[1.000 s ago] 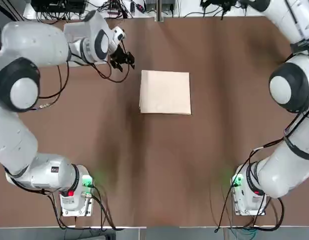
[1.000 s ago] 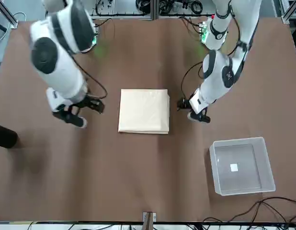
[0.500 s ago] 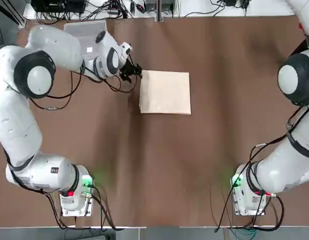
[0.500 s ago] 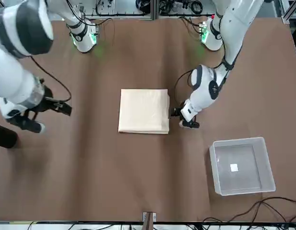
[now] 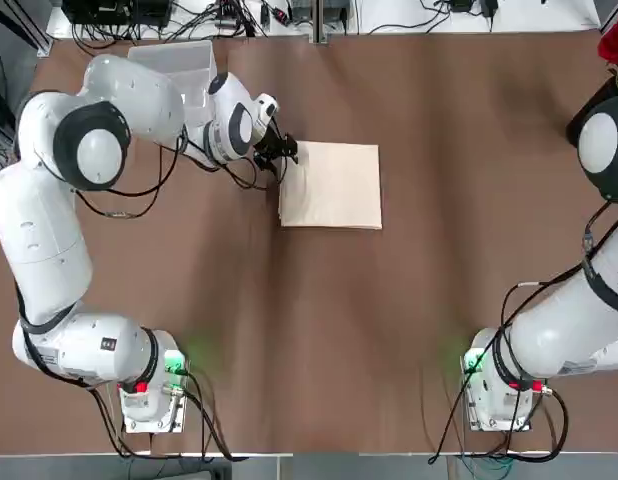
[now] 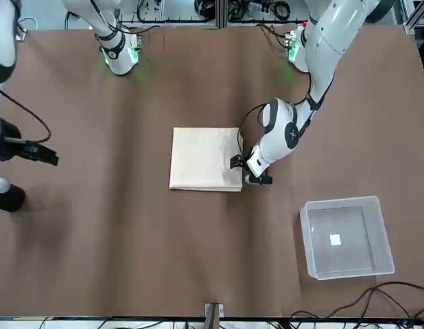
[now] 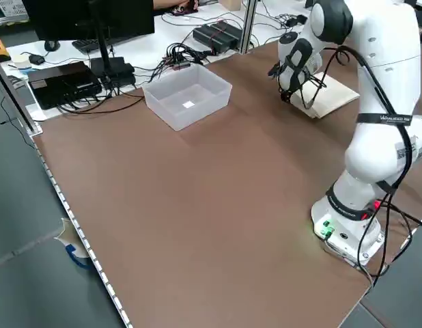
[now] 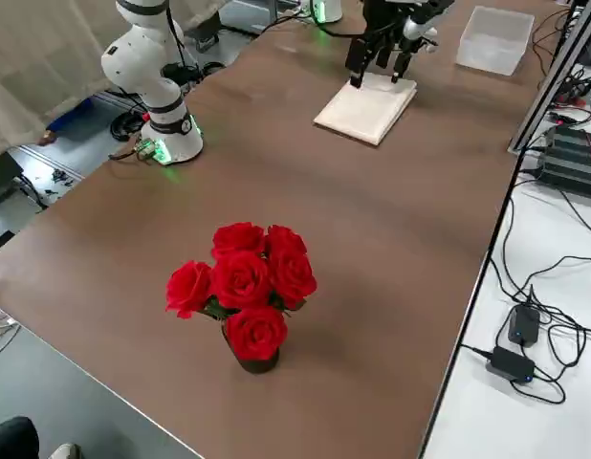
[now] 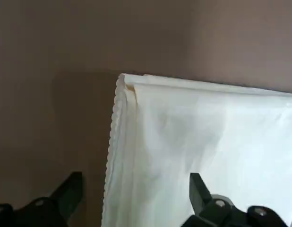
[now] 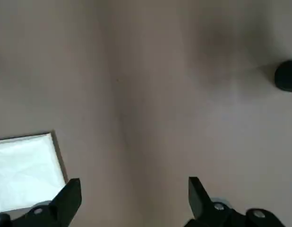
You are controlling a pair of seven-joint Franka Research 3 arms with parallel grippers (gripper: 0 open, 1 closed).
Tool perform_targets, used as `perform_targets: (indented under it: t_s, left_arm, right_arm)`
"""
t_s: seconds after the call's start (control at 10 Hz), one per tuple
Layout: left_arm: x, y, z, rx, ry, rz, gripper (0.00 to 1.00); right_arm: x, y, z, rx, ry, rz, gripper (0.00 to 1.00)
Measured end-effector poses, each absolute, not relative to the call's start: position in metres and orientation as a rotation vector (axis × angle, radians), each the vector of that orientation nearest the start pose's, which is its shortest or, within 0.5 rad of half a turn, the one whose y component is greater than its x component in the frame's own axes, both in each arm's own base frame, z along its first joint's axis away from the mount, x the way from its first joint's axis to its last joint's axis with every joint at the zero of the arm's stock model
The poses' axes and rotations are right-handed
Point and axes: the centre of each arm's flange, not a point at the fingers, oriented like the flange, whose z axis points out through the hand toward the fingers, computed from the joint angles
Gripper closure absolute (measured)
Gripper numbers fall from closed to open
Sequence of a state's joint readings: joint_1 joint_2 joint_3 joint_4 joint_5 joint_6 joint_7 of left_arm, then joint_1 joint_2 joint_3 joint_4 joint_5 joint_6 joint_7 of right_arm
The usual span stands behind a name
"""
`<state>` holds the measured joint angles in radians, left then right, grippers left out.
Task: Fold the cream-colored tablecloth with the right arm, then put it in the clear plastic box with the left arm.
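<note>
Clear plastic box [image 6: 347, 236] holds a white label [image 6: 335, 239].

1. A robotics lab: 2 white arms bolted to a brown table [image 5: 319, 330].
2. Monitor [image 7: 95, 17], keyboard [image 7: 95, 45] and tangled cables [image 7: 180, 53] crowd the adjoining white bench [image 7: 139, 48].
3. Power adapters [image 8: 514, 344] lie alongside.

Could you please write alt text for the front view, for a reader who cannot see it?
The left gripper, open, sits at the edge of the folded cream-colored tablecloth mid-table. The empty clear plastic box stands apart nearer the camera; the right gripper is off at the table's side.
</note>
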<state>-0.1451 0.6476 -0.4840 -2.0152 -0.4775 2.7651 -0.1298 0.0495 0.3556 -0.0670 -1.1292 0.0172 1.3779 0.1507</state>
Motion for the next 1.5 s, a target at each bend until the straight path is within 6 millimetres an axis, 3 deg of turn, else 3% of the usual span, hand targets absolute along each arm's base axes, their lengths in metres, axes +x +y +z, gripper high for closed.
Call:
perform_targets:
  t_s: [0.3, 0.7, 0.8, 1.0, 1.3, 1.5]
  left_arm:
    - [0.515, -0.343, 0.164, -3.638, -0.088, 0.137, 0.0]
    - [0.511, -0.364, 0.166, -3.651, -0.036, 0.135, 0.04]
    - [0.509, -0.367, 0.166, -3.651, -0.029, 0.139, 0.14]
    - [0.51, -0.364, 0.163, -3.647, -0.032, 0.167, 0.47]
    - [0.514, -0.36, 0.165, -3.64, -0.022, 0.283, 0.87]
    - [0.517, -0.358, 0.168, -3.641, -0.022, 0.301, 0.92]
  right_arm:
    - [0.642, -0.038, 0.603, -3.14, 0.208, 0.111, 0.0]
    - [0.647, -0.046, 0.603, -3.141, 0.198, 0.039, 0.0]
    - [0.649, -0.045, 0.597, -3.141, 0.195, -0.005, 0.0]
    - [0.644, -0.046, 0.579, -3.139, 0.181, -0.022, 0.0]
    - [0.627, -0.062, 0.584, -3.145, 0.146, -0.023, 0.0]
    - [0.621, -0.068, 0.591, -3.147, 0.148, -0.04, 0.0]
